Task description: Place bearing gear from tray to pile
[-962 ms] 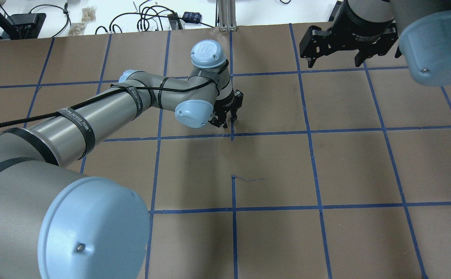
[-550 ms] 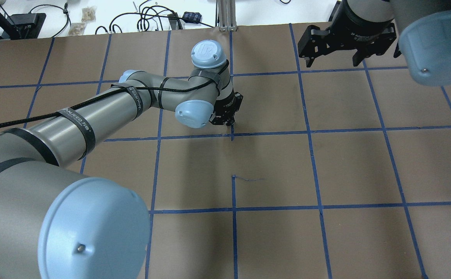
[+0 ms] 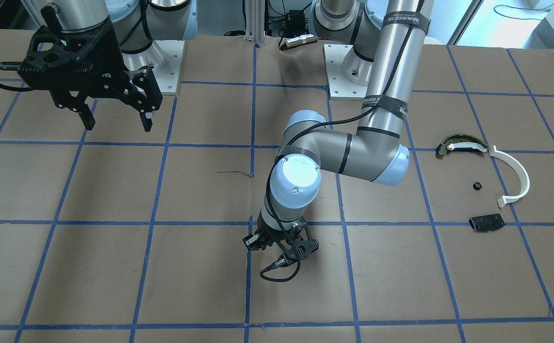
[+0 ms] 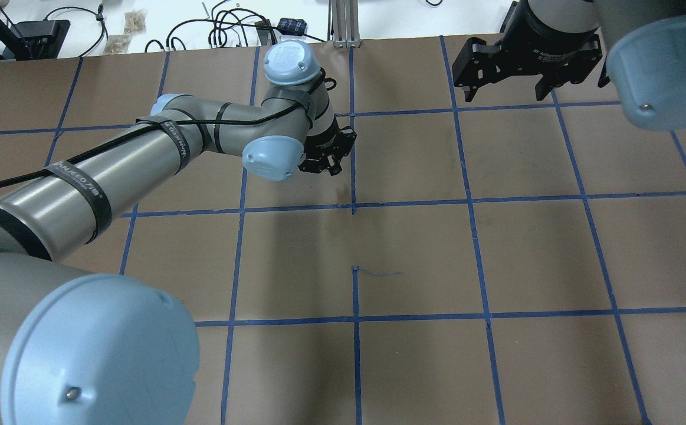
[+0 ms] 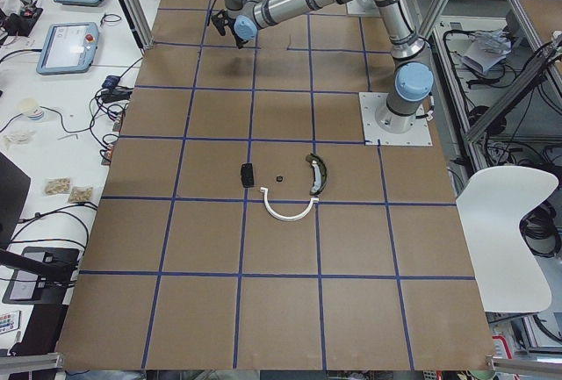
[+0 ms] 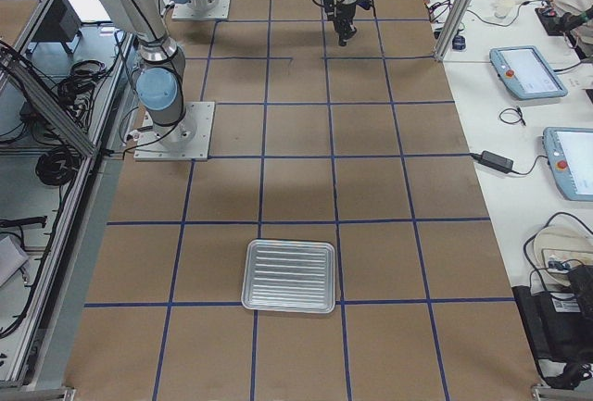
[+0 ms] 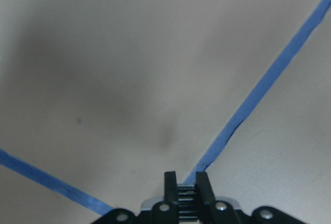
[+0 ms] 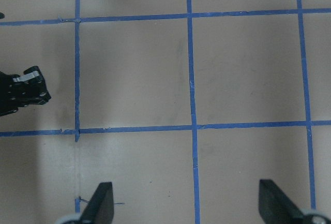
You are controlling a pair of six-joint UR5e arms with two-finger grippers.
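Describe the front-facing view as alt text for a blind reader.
The left arm reaches to the middle of a brown table gridded with blue tape, the left pincer pointing down at it. The right pincer hangs open at upper left. At the right lie a white half-ring, a dark curved piece, a small black part and a flat black plate.

A: What covers the desk (image 4: 531, 254)?

B: Brown paper, ruled into large squares by blue tape (image 4: 469, 202). Soft shadows lie across its middle.

A: And around it?

B: In the exterior left view a white bench (image 5: 53, 161) runs down the left edge, carrying two tablet-like screens (image 5: 68, 46) and loose cables (image 5: 110, 103). A white chair (image 5: 514, 222) stands at lower right. An aluminium post (image 4: 343, 23) rises at top centre of the overhead view. The light is even and bright.
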